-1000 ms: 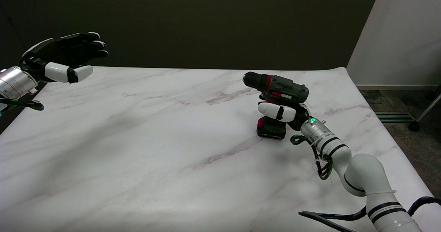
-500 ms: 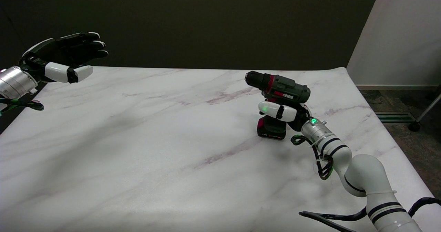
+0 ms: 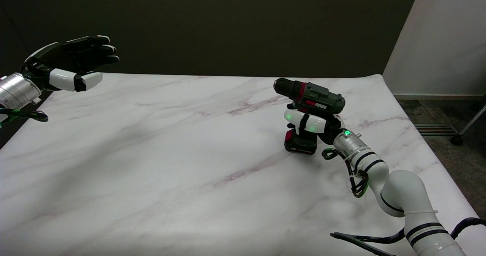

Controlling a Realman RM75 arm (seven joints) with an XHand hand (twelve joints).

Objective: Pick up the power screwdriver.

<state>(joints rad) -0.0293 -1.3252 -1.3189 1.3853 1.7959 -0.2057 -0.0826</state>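
Fingers [image 3: 303, 120] of the right hand [image 3: 313, 124] wrap the power screwdriver [image 3: 309, 113] at its handle, under the body, likely to balance it for lifting; it is battery-down, with the surface [image 3: 152, 153] under it, near the far right corner.

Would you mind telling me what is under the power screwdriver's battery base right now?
The marble table lies under the power screwdriver. Whether the base touches it cannot be told. The right hand wraps the handle, hiding the grip.
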